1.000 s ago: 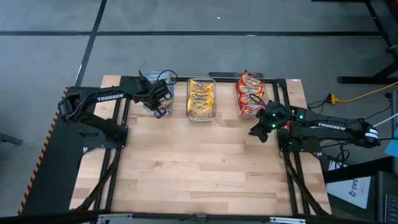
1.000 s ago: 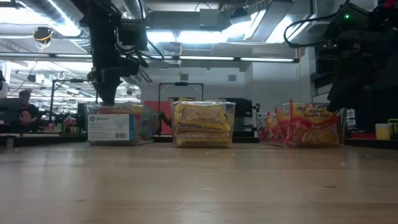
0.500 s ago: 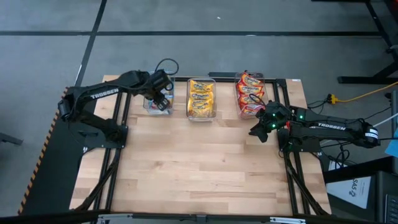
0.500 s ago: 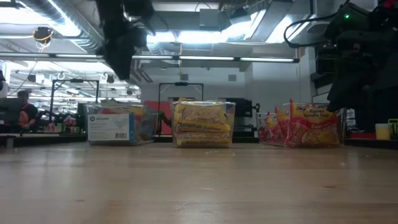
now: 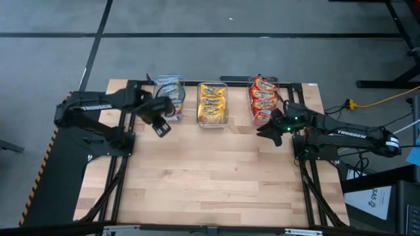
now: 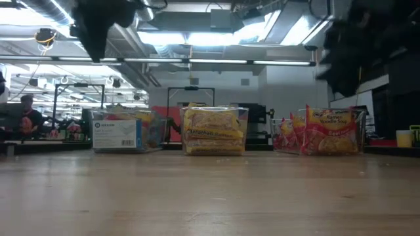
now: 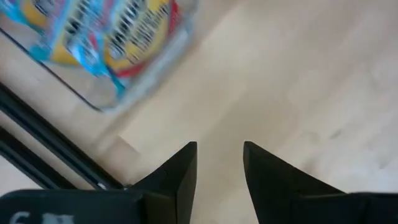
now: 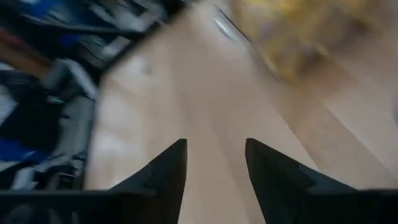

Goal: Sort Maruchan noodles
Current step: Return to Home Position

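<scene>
Wood table (image 5: 210, 170), high view: blue packets (image 5: 169, 88), yellow packets (image 5: 212, 105) and red packets (image 5: 264, 98) binned at the back, none loose. I judge sorting done. Low view: bins (image 6: 118, 134) filled. Wrist views: left claw (image 7: 219, 146) and right claw (image 8: 216, 143) spread, empty.

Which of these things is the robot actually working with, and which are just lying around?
Job: blue noodle packs, yellow noodle packs, red noodle packs, the clear bins holding them; left hand and right hand, both open and empty over the table.
Just lying about: yellow cable on the floor; person in the room behind.
</scene>
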